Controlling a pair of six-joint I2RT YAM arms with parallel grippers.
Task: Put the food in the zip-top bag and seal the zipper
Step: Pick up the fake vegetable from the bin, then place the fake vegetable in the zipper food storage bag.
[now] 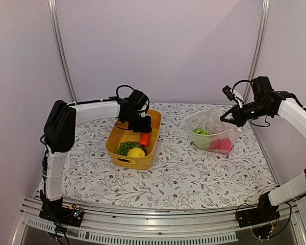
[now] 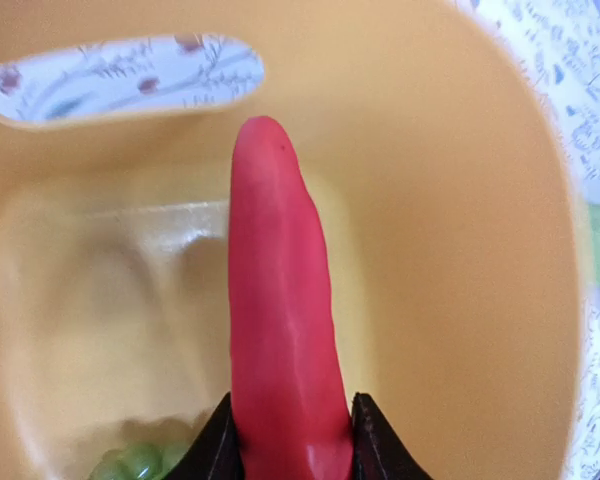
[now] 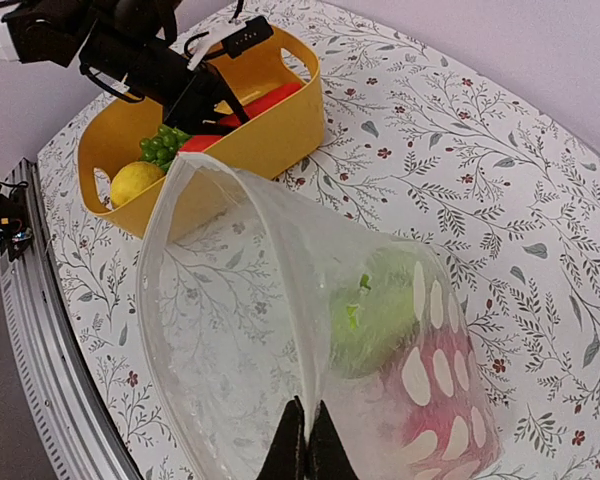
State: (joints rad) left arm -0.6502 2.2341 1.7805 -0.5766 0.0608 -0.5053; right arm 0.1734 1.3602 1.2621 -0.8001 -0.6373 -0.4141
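Observation:
My left gripper (image 1: 143, 127) is down in the yellow basket (image 1: 152, 153), shut on a long red toy pepper (image 2: 280, 330) that also shows in the top view (image 1: 144, 139). Green grapes (image 1: 126, 147) and a yellow lemon (image 1: 136, 152) lie in the basket. My right gripper (image 3: 307, 440) is shut on the rim of the clear zip-top bag (image 3: 230, 330) and holds its mouth open toward the basket. A green toy fruit (image 3: 375, 315) and a red one (image 3: 445, 410) are inside the bag. In the top view the bag (image 1: 213, 133) stands at the right.
The flowered tablecloth (image 1: 183, 178) covers the table. The basket's handle slot (image 2: 120, 80) is ahead of the pepper tip. A metal rail (image 1: 143, 224) runs along the near table edge.

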